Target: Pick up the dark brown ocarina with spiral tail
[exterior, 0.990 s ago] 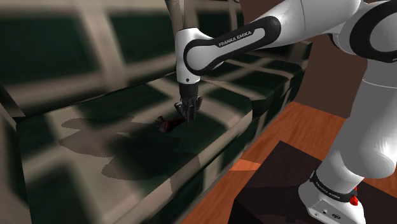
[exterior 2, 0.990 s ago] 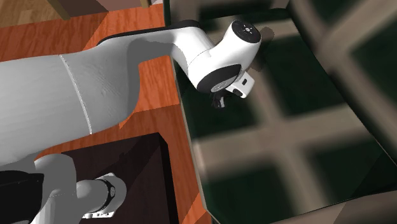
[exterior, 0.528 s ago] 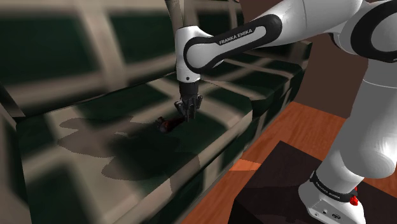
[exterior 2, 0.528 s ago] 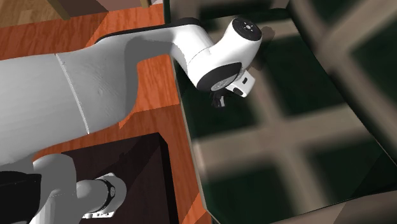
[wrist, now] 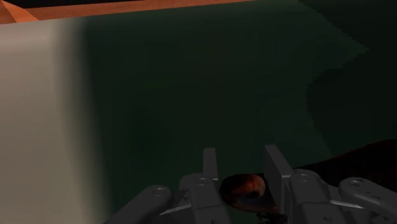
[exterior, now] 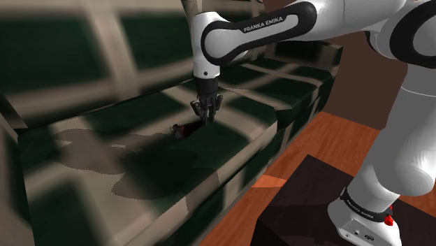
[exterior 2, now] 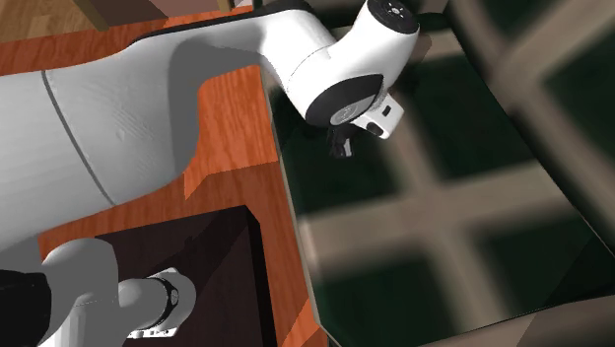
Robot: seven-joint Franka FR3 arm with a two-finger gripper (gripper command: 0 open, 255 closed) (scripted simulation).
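**Pincer Had the Little Ocarina in Its Grip**

The ocarina (wrist: 242, 188), a long dark brown thing, had only its curly tail end between the two black fingers (wrist: 210, 164) of the pincer (wrist: 242, 151). The fingers were pulled in narrow, one on each side of it, and they looked to be pressing on it. Its body stuck out to one side.

From the side, the pincer (exterior: 207, 115) pointed straight down and hung just above the seat of the sofa (exterior: 216, 164), which was dark green with pale stripes. The white arm (exterior: 244, 38) reached over from its dark stand (exterior: 300, 203). The stand stood on the orange wood floor (exterior: 314, 136) beside the sofa.

I think the grab was done and the lifting part was in hand. The ocarina was barely off the seat, if at all. The next move should be straight up, slowly, with a tight squeeze. The thing looked long, with a curled end, so it might slip or roll out if the squeeze went loose.
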